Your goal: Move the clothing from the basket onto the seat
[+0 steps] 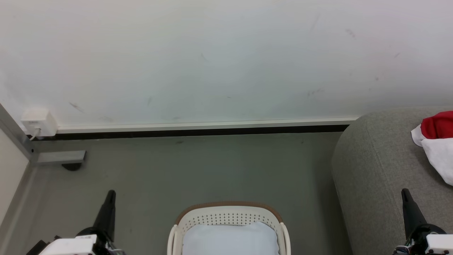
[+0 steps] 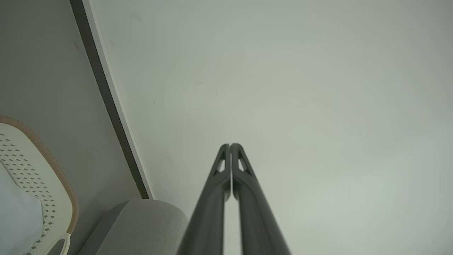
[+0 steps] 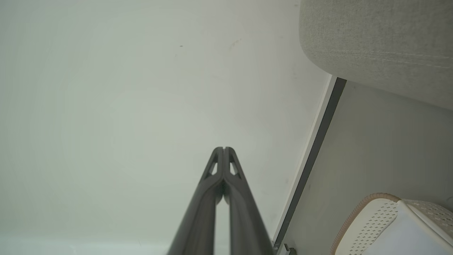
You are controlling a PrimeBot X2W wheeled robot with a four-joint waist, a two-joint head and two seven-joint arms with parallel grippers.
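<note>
Red and white clothing (image 1: 437, 141) lies on the grey sofa seat (image 1: 378, 166) at the right edge of the head view. The cream basket (image 1: 230, 216) with a brown rim stands on the floor at bottom centre; only a pale blue-white pad (image 1: 230, 239) shows inside it. My left gripper (image 1: 110, 194) is at the lower left, shut and empty, left of the basket. My right gripper (image 1: 405, 193) is at the lower right, shut and empty, over the seat's front. The left wrist view has the shut fingertips (image 2: 230, 146) against the wall, as does the right wrist view (image 3: 223, 149).
A white wall (image 1: 212, 60) with a pale skirting strip (image 1: 198, 126) runs behind the grey floor. A white socket box (image 1: 38, 122) with a cable sits at the left corner, beside a grey metal bracket (image 1: 60, 157). The basket (image 2: 39, 177) and sofa end (image 2: 141, 226) edge the left wrist view.
</note>
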